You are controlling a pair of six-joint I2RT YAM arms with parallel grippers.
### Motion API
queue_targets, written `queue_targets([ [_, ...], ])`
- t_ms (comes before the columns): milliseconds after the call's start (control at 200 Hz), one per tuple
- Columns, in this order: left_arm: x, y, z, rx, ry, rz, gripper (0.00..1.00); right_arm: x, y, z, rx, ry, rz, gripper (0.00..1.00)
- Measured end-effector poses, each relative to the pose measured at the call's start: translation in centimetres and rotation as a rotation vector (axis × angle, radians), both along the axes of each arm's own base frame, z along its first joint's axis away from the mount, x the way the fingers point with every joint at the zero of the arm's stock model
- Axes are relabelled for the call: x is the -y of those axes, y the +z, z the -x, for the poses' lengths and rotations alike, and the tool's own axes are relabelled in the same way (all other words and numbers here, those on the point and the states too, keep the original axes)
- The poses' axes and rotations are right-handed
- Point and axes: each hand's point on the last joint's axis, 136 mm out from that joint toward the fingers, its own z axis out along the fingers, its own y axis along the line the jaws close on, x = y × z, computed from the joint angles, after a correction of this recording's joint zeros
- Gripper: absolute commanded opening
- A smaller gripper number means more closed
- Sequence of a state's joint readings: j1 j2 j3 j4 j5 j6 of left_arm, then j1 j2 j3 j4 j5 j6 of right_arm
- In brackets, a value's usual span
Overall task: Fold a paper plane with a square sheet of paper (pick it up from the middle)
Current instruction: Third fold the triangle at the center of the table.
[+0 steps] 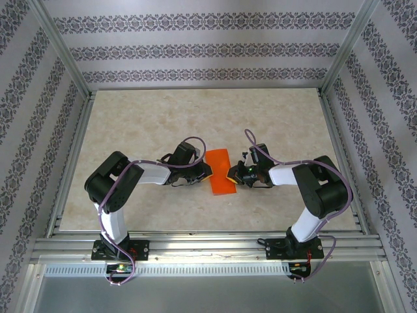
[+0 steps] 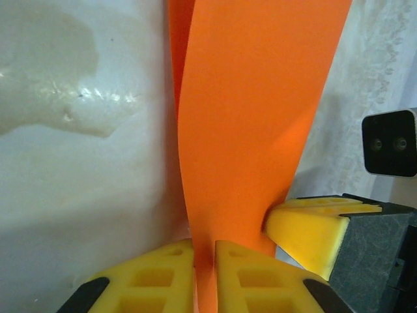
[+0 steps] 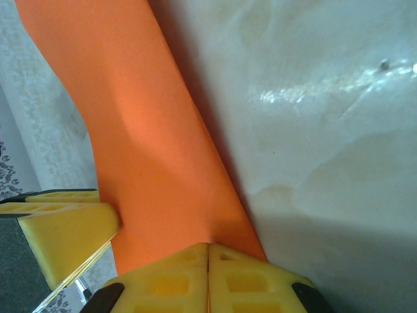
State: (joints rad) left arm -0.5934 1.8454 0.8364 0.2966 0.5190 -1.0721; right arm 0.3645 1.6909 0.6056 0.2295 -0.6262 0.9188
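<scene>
The left claw (image 2: 205, 257) is closing on, and the right claw (image 3: 208, 255) is clamping, opposite edges of the plain orange paper (image 1: 219, 171) at the middle of the table (image 1: 287, 117), open room lying all around.

The square sheet of paper (image 2: 247, 130) looks thin, smooth and matt, while the stone-patterned table (image 3: 326, 130) is glossy.

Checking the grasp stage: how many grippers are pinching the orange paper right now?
1. The left gripper is still closing on the left side of the square sheet of paper, and the right gripper is closed on its right side.
</scene>
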Motion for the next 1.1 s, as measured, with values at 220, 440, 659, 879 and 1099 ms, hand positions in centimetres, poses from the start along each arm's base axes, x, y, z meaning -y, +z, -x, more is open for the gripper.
queue_targets([
  [220, 0.0, 0.1, -0.1, 0.001, 0.007, 0.002, 0.07, 0.0, 0.2, 0.0, 0.008, 0.004, -0.001, 0.14],
  [440, -0.8, 1.6, 0.4, 0.037, 0.025, 0.007, 0.03, -0.4, 1.6, 0.8, 0.075, 0.067, 0.034, 0.25],
  [659, -2.4, 3.4, 1.2, 0.074, 0.057, 0.019, 0.03, -2.2, 6.0, 1.7, 0.415, 0.234, 0.195, 0.33],
  [879, -4.2, 4.3, 1.2, 0.074, 0.103, 0.003, 0.01, -6.9, 9.1, 6.5, 0.97, 0.594, 0.391, 0.43],
  [1099, -4.7, 4.0, 1.3, 0.05, 0.115, -0.007, 0.0, -8.2, 7.2, 9.4, 1.21, 0.828, 0.533, 0.47],
])
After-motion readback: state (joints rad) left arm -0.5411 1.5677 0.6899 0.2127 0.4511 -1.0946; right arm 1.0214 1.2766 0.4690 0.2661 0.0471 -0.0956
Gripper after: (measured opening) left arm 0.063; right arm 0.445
